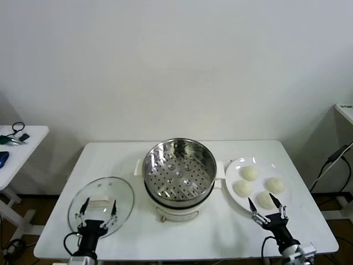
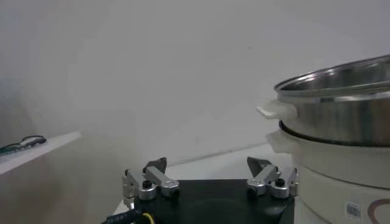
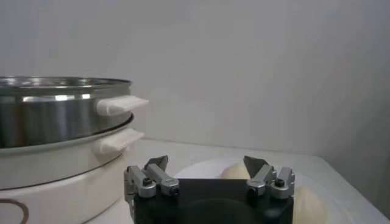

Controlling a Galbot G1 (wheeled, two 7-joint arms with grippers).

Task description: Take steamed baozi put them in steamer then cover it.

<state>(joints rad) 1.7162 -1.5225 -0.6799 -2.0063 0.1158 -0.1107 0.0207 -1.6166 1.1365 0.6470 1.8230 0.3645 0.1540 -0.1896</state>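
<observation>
With the right claw (image 1: 267, 208) spread at the plate (image 1: 234, 167) edge and the left claw (image 1: 99, 212) spread over the cover (image 1: 101, 205), a soft baozi (image 1: 266, 200) could be crushed before reaching the empty steamer (image 1: 179, 170).

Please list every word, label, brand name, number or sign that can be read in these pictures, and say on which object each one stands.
No text can be read in any view.
Small square label on the white pot base of the steamer, seen in the left wrist view: looks like a printed code, too small to read.
Steamed baozi, plate, glass cover: no markings visible.
</observation>
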